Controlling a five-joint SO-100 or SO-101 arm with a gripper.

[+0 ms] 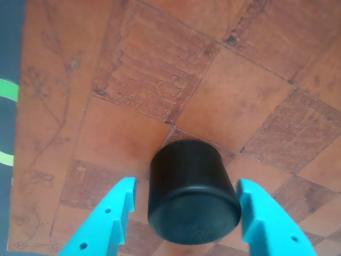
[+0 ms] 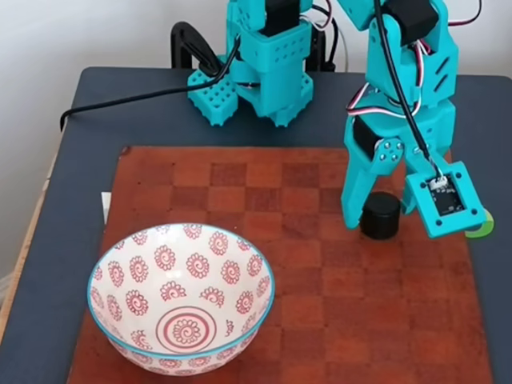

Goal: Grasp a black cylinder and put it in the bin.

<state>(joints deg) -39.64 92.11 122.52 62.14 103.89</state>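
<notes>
Straddling black cylinder (image 1: 193, 197) | gripper (image 1: 184, 205) jaws apart, unclamped | likely rigid, light, smooth-sided | grip curved sides mid-height | bin (image 2: 181, 298) near-left.

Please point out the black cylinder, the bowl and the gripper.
black cylinder (image 1: 192, 192): other view, curved side near its flat end.
bowl (image 2: 264, 276): fixed view, blue rim on the right.
gripper (image 1: 186, 213): other view, midway between its teal fingertips.

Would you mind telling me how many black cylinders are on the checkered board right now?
1. The black cylinder stands upright on the checkered board, at its right side in the fixed view, between the open pincer's fingers. None lies in the bowl; the arm could hide another.
</notes>
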